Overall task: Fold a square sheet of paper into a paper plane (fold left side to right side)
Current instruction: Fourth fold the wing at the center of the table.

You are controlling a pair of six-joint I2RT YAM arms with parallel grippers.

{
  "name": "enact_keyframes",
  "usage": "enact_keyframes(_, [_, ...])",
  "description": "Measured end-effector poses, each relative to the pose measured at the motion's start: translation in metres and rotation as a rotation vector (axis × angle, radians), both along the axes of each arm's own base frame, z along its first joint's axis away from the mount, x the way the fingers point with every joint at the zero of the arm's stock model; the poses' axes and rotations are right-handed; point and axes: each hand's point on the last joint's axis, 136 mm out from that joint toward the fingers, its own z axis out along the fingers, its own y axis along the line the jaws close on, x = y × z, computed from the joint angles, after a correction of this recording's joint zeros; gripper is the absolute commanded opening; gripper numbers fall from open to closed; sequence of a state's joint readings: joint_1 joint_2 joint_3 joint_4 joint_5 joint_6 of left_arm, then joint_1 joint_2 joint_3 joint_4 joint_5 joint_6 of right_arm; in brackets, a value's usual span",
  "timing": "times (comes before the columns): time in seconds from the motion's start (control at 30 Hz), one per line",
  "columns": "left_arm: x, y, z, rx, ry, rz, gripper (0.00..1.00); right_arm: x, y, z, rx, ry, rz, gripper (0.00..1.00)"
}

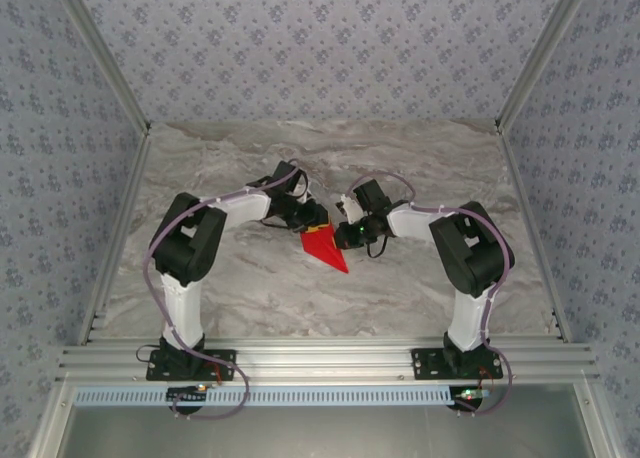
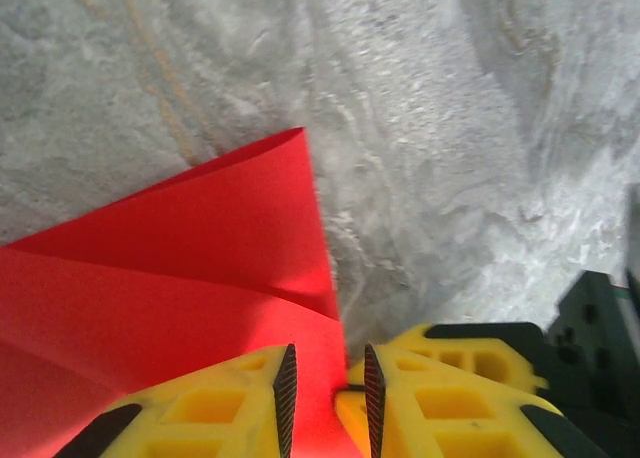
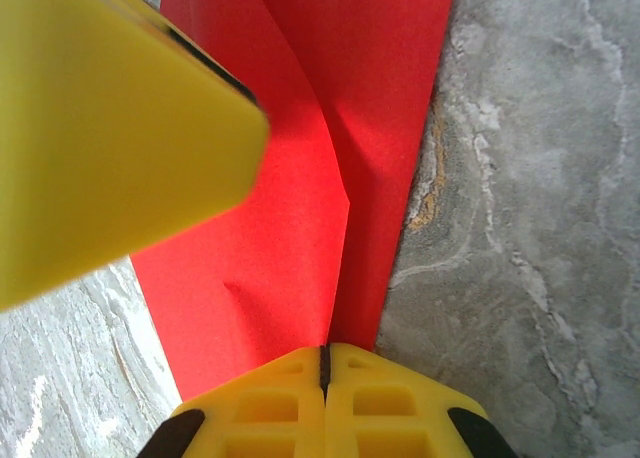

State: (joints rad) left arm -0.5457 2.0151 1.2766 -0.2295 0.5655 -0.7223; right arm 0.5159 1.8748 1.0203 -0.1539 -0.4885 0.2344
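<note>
1. Work surface: the marble table (image 1: 250,288) carries the red paper sheet (image 1: 325,248) at its centre, between the two arms. From the top view I read the sheet as folded to a narrow shape, its sharp point aimed toward the arm bases and slightly to the right.

2. Left gripper (image 1: 312,216): positioned at the far, wide end of the sheet. In the left wrist view its two yellow fingers (image 2: 220,408) stand a narrow gap apart, and a raised flap of the sheet runs into that gap. The dark pads face each other on either side of the flap. I cannot tell whether the pads touch the paper. The flap curves up off the layer beneath it, leaving an open loop.

3. Right gripper (image 1: 345,233): positioned at the right edge of the sheet, close beside the left gripper. In the right wrist view its fingers (image 3: 390,408) are pressed together with no gap at the seam. The tips sit on the paper, where a raised crease runs into them. I cannot tell whether a layer is caught between them.

4. In the same view a blurred yellow finger (image 3: 100,128) of the left gripper hangs above the sheet.
</note>
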Motion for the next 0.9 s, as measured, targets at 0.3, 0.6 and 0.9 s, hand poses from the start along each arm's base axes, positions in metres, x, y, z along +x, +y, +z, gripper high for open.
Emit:
enact_keyframes(0.3, [-0.004, 0.003, -0.015, 0.021, 0.027, -0.003, 0.26, 0.0, 0.001, 0.001, -0.005, -0.004, 0.007, 0.06])
enact_keyframes(0.6, [-0.004, 0.003, -0.018, 0.006, 0.008, -0.005, 0.25, -0.002, -0.008, 0.019, -0.046, -0.027, -0.011, 0.3])
enact_keyframes(0.9, [-0.004, 0.003, -0.018, 0.001, 0.0, -0.005, 0.25, -0.023, 0.004, 0.058, 0.081, -0.032, 0.033, 0.23])
